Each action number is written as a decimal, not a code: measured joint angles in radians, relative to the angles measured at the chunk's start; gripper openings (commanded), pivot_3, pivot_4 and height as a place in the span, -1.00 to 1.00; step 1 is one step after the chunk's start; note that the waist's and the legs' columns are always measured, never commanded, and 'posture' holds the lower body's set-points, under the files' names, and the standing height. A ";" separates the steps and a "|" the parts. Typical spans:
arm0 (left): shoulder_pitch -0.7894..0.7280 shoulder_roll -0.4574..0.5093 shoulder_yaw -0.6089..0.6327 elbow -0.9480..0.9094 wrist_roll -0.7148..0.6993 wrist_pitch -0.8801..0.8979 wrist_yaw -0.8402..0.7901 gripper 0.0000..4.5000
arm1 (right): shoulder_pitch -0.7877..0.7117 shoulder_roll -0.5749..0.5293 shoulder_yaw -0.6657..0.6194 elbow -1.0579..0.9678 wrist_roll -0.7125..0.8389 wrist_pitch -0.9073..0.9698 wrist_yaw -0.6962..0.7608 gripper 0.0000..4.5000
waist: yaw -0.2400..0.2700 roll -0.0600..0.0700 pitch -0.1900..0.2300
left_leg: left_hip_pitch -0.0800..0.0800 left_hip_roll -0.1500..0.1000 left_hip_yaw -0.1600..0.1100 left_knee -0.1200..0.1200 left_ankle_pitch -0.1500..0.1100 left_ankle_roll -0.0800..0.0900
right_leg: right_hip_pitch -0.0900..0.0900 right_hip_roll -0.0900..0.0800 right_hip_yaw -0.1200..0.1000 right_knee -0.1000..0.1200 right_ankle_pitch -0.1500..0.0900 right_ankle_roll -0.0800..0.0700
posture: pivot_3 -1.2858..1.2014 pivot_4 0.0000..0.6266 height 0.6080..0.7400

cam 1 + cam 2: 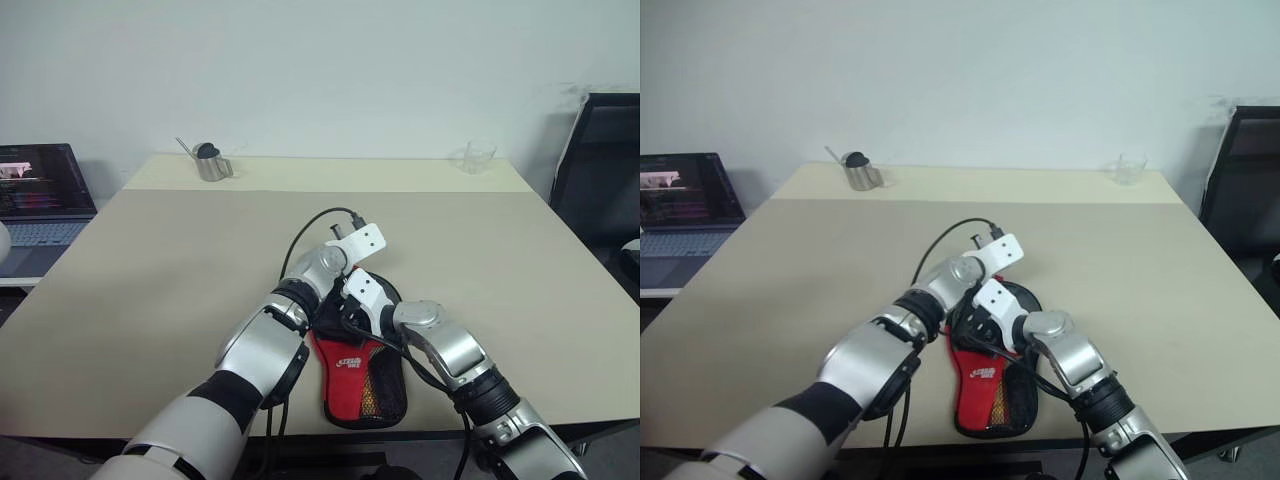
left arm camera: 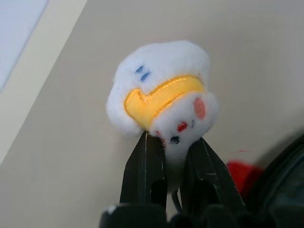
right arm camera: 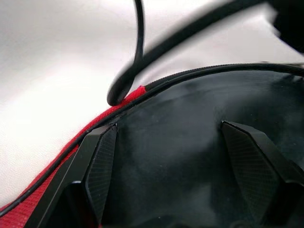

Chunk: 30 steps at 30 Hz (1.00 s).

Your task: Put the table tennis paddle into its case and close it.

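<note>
Case point(image 1: 362, 380) lies at the near edge of the tabletop point(image 1: 150, 290), red end nearest, with a white logo too small to read. Paddle presumably inside; not visible. Right pincer point(image 3: 166, 156) spread wide over the black round part, pressing or hovering, gripping nothing. Left pincer point(image 2: 168, 166) clamped on the white-yellow charm point(image 2: 161, 95) at the zip. Judgement: zipping under way, closure unfinished. Far edge: metal cup point(image 1: 212, 163), clear glass point(image 1: 479, 157).

Silver arms, black joints, white wrist brackets, black cables.
</note>
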 measured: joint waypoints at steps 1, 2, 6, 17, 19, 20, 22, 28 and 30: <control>-0.004 -0.008 -0.002 0.000 0.002 -0.004 0.001 -0.96 | 0.001 0.000 0.000 -0.002 0.000 0.004 0.000 0.67 | 0.000 0.000 0.000 | 0.000 0.000 0.000 0.000 0.000 0.000 | 0.000 0.000 0.000 0.000 0.000 0.000 | 0.03 -0.52 1.00; -0.008 -0.012 -0.003 0.000 0.007 -0.013 0.005 -0.96 | 0.003 0.001 0.000 -0.007 0.001 0.007 -0.001 0.67 | 0.000 0.000 0.000 | 0.000 0.000 0.000 0.000 0.000 0.000 | 0.000 0.000 0.000 0.000 0.000 0.000 | 0.03 -0.52 1.00; -0.014 -0.027 -0.015 0.000 0.024 -0.050 0.011 -0.96 | 0.020 -0.003 -0.001 -0.031 0.001 0.013 -0.006 0.67 | 0.000 0.000 0.000 | 0.000 0.000 -0.001 -0.003 0.000 0.000 | 0.001 0.000 -0.001 -0.004 0.000 0.000 | 0.03 -0.52 1.00; -0.007 -0.050 -0.020 -0.001 0.041 -0.111 -0.048 -0.97 | 0.055 -0.013 -0.005 -0.073 0.003 0.018 -0.010 0.67 | 0.003 0.004 -0.004 | -0.001 -0.001 0.000 -0.005 0.000 0.000 | 0.001 0.000 -0.001 -0.008 0.000 0.001 | 0.03 -0.52 1.00; -0.002 -0.053 -0.020 -0.002 0.041 -0.113 -0.053 -0.97 | 0.061 -0.013 -0.005 -0.075 0.003 0.018 -0.009 0.67 | 0.003 0.007 -0.007 | -0.001 -0.002 0.000 -0.005 0.000 0.000 | 0.001 0.000 -0.001 -0.008 0.000 0.001 | 0.03 -0.52 1.00; -0.001 -0.054 -0.020 -0.002 0.041 -0.114 -0.054 -0.97 | 0.063 -0.013 -0.005 -0.076 0.003 0.018 -0.009 0.67 | 0.003 0.008 -0.009 | -0.001 -0.002 -0.001 -0.005 0.000 0.000 | 0.001 0.000 -0.001 -0.007 0.000 0.001 | 0.03 -0.52 1.00; 0.002 -0.057 -0.020 -0.002 0.042 -0.115 -0.058 -0.97 | 0.068 -0.014 -0.005 -0.078 0.003 0.018 -0.008 0.67 | 0.003 0.009 -0.010 | 0.000 -0.002 -0.001 -0.005 0.000 0.000 | 0.002 0.000 -0.001 -0.007 0.000 0.002 | 0.03 -0.52 1.00; 0.005 -0.061 -0.021 -0.002 0.061 -0.128 -0.074 -0.97 | 0.076 -0.014 -0.005 -0.079 0.003 0.017 -0.005 0.67 | 0.003 0.010 -0.011 | 0.006 -0.002 -0.001 -0.005 0.000 0.000 | 0.009 0.000 -0.001 -0.009 0.000 0.002 | 0.03 -0.52 1.00; 0.006 -0.061 -0.025 -0.002 0.072 -0.134 -0.074 -0.97 | 0.078 -0.014 -0.005 -0.080 0.003 0.017 -0.004 0.67 | 0.003 0.010 -0.011 | 0.007 -0.002 -0.001 -0.005 0.000 0.000 | 0.010 0.000 -0.001 -0.009 0.000 0.002 | 0.03 -0.52 1.00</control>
